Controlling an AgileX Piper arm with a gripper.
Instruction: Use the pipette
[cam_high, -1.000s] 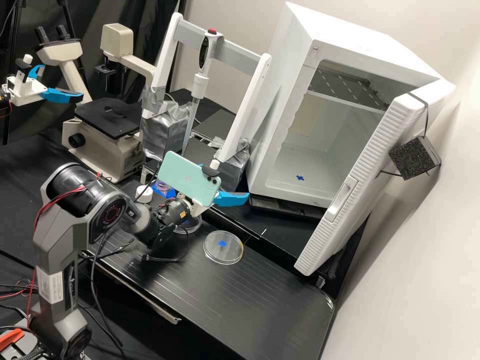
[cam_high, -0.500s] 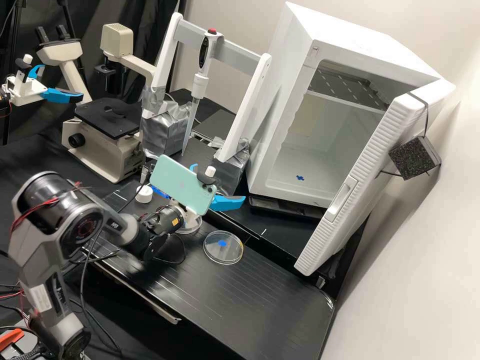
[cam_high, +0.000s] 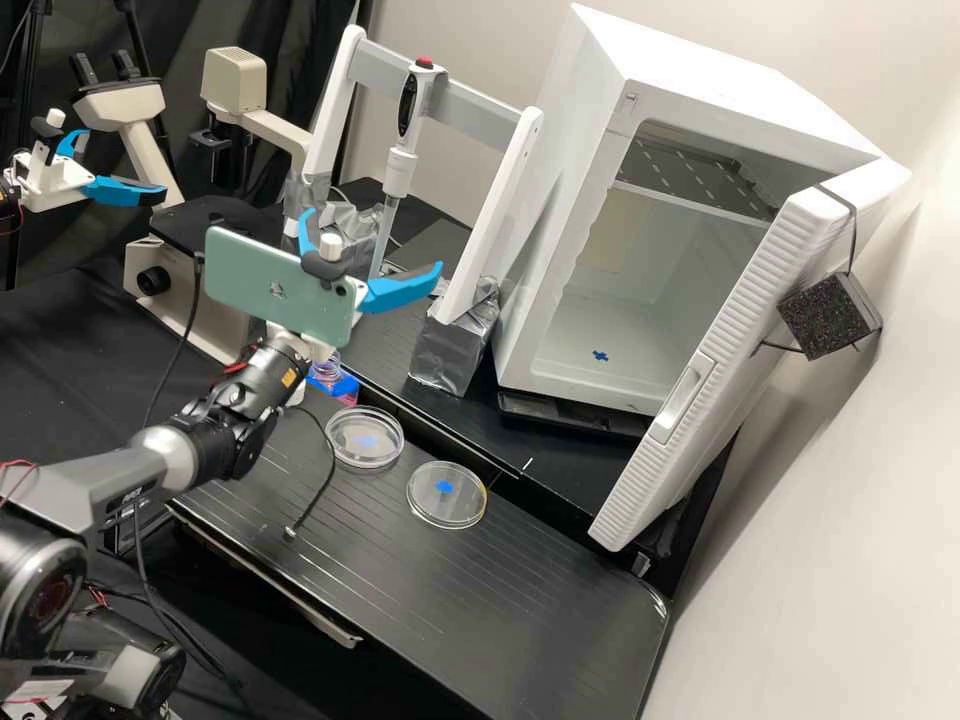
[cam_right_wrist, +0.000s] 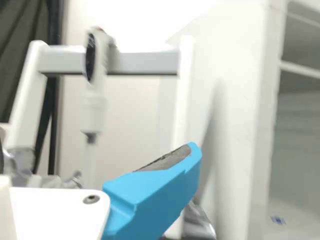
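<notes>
My open gripper (cam_high: 373, 238), short of the upright pipette (cam_high: 398, 172).
A small dark logo (cam_high: 277, 290) sat on the back of the mint-green phone (cam_high: 235, 275) fixed behind my gripper, a little orange label (cam_high: 289, 378) marked my wrist joint, and pale print (cam_high: 130, 497) ran along my dark grey forearm (cam_high: 85, 490); I left the wording unread. My blue fingers (cam_high: 405, 292) stood wide apart with nothing clamped between them. The pipette hung upright on the grey crossbar (cam_high: 480, 120) of the white frame (cam_high: 500, 205), its red button (cam_high: 424, 63) uppermost. In the high view its lower part ran down behind my gripper; in the wrist view it stood ahead, beyond my fingers and apart from them.
</notes>
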